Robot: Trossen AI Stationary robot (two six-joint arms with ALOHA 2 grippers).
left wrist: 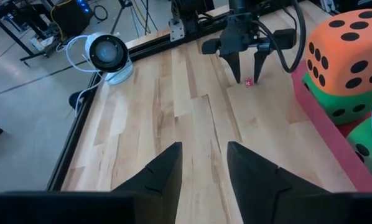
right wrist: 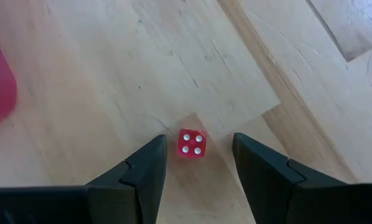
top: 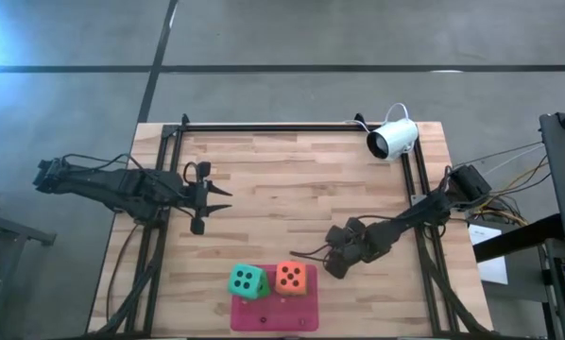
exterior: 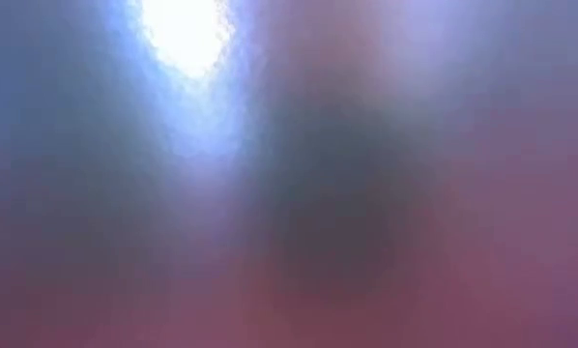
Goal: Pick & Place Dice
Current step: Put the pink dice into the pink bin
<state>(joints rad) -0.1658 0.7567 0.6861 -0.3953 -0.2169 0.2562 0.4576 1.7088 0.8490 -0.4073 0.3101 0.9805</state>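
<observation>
The right gripper (right wrist: 195, 163) points down at the worktop (top: 292, 179), its jaws apart with a tiny red die (right wrist: 191, 144) lying on the wood in the gap, white pips up, touching neither finger. From above, this gripper (top: 306, 253) sits toward four o'clock on the worktop, just off the upper right corner of the pink mat (top: 306, 316). The mat lies at the six o'clock edge and carries the big dice: a teal die (top: 248, 280) and an orange-red die (top: 291, 278) side by side on top, with bright green dice (left wrist: 326, 102) beneath them. The left gripper (top: 224, 198) hovers near nine o'clock, jaws apart and empty. A white camera (top: 394, 139) rests at the one o'clock corner. The low view shows only blur.
</observation>
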